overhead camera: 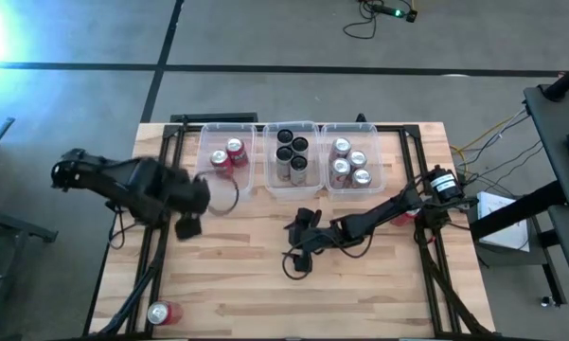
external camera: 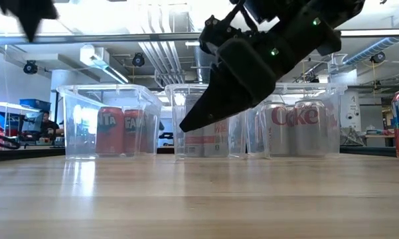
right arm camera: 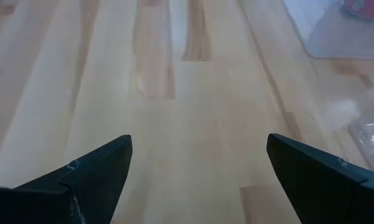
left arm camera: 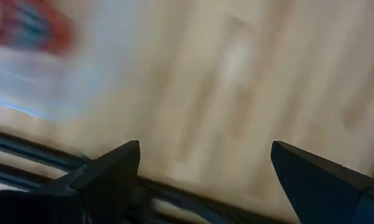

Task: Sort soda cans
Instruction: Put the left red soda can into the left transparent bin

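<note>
Three clear bins stand in a row at the table's far side. The left bin (overhead camera: pixel 229 156) holds red soda cans, the middle bin (overhead camera: pixel 292 156) black ones, the right bin (overhead camera: pixel 350 163) silver ones. One red can (overhead camera: pixel 163 313) sits loose near the table's near left corner, and another (overhead camera: pixel 404 216) shows partly under the right arm. My left gripper (overhead camera: pixel 191 213) hangs open above the table in front of the left bin, pointing down, with nothing between its fingers (left arm camera: pixel 205 149). My right gripper (overhead camera: pixel 295 242) is open and empty just above the table's middle (right arm camera: pixel 199 140).
Bare wood lies between the bins and the near edge. Black frame rails (overhead camera: pixel 156 246) run along the table's left and right sides. In the low view the right arm (external camera: pixel 265 60) blocks part of the middle bin.
</note>
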Robot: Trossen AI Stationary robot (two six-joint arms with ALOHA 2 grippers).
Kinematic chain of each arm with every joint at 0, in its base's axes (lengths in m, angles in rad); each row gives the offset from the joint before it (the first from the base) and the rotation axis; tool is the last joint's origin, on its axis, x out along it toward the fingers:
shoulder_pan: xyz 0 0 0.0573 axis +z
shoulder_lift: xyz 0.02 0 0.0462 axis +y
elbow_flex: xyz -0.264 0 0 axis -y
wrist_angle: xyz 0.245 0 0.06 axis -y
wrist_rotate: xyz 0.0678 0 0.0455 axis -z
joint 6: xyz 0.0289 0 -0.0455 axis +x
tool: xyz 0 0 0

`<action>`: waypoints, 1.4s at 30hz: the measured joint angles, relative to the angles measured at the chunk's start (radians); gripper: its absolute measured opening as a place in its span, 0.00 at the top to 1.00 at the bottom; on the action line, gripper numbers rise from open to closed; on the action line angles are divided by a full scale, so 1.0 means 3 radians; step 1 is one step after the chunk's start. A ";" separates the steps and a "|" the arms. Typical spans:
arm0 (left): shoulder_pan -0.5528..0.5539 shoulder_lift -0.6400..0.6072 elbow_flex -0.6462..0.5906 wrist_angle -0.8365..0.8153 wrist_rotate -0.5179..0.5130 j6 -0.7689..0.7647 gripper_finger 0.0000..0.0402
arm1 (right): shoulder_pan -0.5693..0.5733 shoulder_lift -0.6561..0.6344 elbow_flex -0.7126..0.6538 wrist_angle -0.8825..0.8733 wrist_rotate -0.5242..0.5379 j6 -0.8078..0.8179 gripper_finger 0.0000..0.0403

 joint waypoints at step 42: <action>-0.2791 0.2581 0.2416 -0.0127 0.0335 -0.3235 0.14 | -0.0013 0.0003 0.0392 -0.0201 -0.0003 -0.0155 0.09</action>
